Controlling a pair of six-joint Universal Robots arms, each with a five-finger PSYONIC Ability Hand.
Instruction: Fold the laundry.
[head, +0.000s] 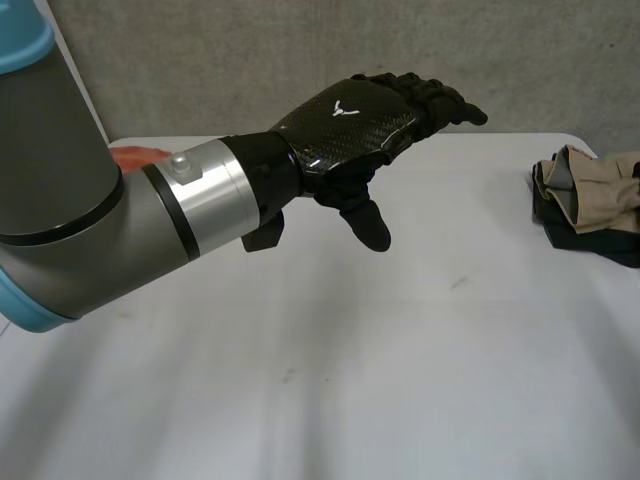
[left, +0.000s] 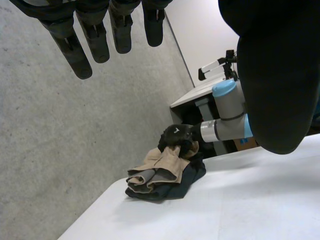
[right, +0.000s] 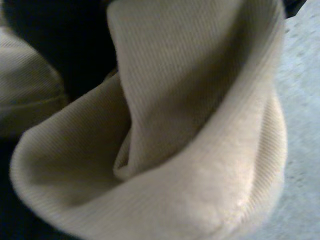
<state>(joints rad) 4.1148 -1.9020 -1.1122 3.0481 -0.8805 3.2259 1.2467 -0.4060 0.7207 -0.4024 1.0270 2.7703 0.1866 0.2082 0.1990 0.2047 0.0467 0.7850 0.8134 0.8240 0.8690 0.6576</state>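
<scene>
Laundry pile (head: 588, 200) sits at the right end of the white surface (head: 400, 350), close to its far edge. It is bunched, not folded flat. Tan cloth (head: 600, 180) is on top, dark cloth (head: 600, 246) under it and sticking out along the near side. A grey lining shows in one tan fold in the left wrist view.

Left hand (head: 350, 120) is up in the air over the middle of the surface, well apart from the pile, back of the hand facing up. Fingers (left: 70, 47) are straight and spread a little, thumb (head: 368, 225) hangs down below the palm. The hand is released and holds nothing. Left arm (head: 90, 220) reaches in from the near left corner.

Right hand (left: 176, 136) is at the pile, resting on the far side of the tan cloth, seen from the left wrist view. Right arm (left: 227, 125) comes to it level from beyond the end of the surface. Cannot tell whether this hand grips the cloth or just lies on it. Right wrist view has tan ribbed cloth pressed up close in thick rolled folds, dark cloth beside them, and a strip of grey wall along one side.

Grey wall (head: 250, 60) stands behind the surface. Small orange thing (head: 135, 155) peeks out behind the left arm, on the far left of the surface; too little of it shows to identify.
</scene>
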